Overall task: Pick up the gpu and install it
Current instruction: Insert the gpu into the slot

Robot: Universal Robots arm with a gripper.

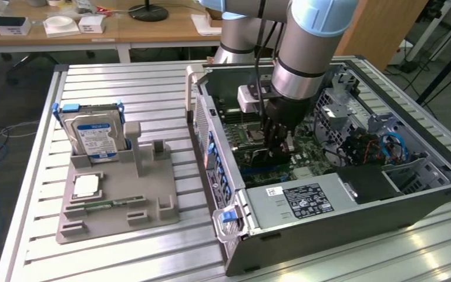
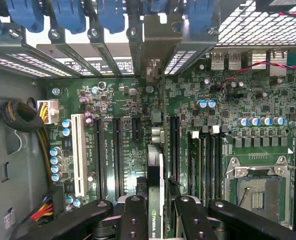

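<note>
Two black fingers (image 2: 134, 220) of the gripper (image 2: 157, 215) were clamped on the gpu (image 2: 155, 175), one on each face of the thin card. The card stood on edge, with a green-and-white logo strip facing the wrist camera. It ran parallel to the long black expansion slots of the green motherboard (image 2: 113, 115). Its silvery end bracket (image 2: 155, 45) stood at the row of rear slot openings, next to blue retention clips (image 2: 68, 15). Whether the card's connector was seated in a slot could not be told. A white slot (image 2: 78, 155) lay to one side of the card and a CPU socket (image 2: 255, 192) to the other.

In the exterior view the gripper (image 1: 276, 150) hung deep inside the open computer case (image 1: 327, 247), which lay on its side on a ribbed aluminium table (image 1: 131, 82). A silver power supply (image 1: 296, 202) sat in the near part of the case. Toward the exterior view's left, well apart from the case, a grey fixture (image 1: 104, 223) carried an upright hard drive (image 1: 92, 138) with a blue-white label. The fixture also carried a small square chip (image 1: 87, 187) and a narrow green memory stick (image 1: 108, 204).
</note>
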